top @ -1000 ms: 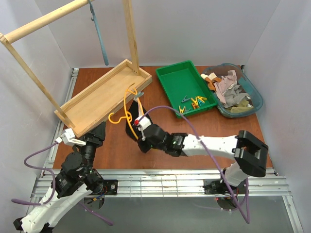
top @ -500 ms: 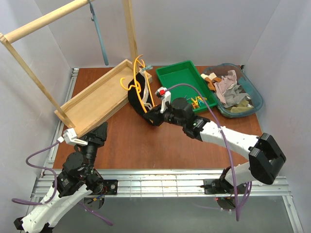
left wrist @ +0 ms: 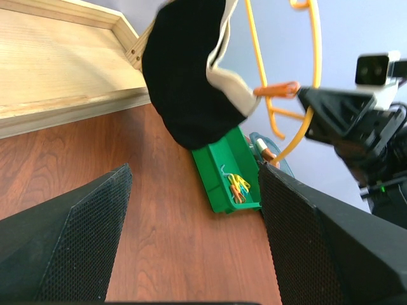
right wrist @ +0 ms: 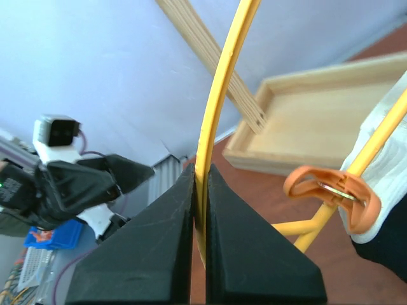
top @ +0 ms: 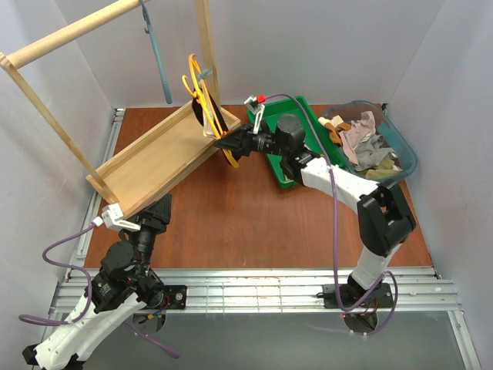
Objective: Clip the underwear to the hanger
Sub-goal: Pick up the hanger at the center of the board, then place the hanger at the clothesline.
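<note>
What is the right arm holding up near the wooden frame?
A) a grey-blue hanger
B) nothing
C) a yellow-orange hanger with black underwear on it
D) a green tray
C: the right end effector is shut on the hanger, black underwear hanging from it by an orange clip.

Noted: hanger, smooth, glossy yellow-orange plastic. underwear, matt black cloth with cream edging. clip, orange plastic with a metal spring. tray, at 10 o'clock in the left wrist view, pale bare wood with visible grain. table, brown wood-grain, low sheen.
</note>
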`<state>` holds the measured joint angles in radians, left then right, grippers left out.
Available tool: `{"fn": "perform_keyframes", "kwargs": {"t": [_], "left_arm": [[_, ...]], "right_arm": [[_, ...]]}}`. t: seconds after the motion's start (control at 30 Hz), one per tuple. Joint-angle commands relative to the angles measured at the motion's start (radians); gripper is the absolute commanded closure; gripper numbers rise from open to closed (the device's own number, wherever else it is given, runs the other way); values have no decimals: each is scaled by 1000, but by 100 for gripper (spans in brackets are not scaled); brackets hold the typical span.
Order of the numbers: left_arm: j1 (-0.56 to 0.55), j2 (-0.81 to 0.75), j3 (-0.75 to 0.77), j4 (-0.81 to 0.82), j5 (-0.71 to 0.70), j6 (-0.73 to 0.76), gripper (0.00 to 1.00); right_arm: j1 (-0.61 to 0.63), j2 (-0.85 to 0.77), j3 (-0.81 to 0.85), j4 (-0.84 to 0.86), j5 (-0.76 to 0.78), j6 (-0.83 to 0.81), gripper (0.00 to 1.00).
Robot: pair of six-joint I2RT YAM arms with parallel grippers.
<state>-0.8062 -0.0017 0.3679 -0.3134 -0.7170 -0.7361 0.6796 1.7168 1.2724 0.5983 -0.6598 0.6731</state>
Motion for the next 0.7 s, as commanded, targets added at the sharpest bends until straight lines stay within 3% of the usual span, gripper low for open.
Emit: {"fn": "perform_keyframes", "kwargs": {"t": [0.0,0.2,0.3,0.47,0.53,0.57,0.67], "left_arm": [[6,-27,-11,-15,2,14,27],[6,-8,-11,-12,4,15,27],[6,28,-3,-9,7,18,27],[4,46,-4,2,13,23,28],[4,52,-10,17,16,35,28],[5,57,-17,34,21,49,28],[6,129,-47,181,63,154,31]], "right_arm": [[-28,50,158,216,-155,138,99],[-80,231,427,244,-205,298,99],[-112,374,670,242,-236,397,99],[-159,692,1211,183,-230,571,99],[-179,705,1208,184,-222,565,99],[-183,670,1131,189,-224,525,99],[-183,604,1027,193,-242,474,99]]}}
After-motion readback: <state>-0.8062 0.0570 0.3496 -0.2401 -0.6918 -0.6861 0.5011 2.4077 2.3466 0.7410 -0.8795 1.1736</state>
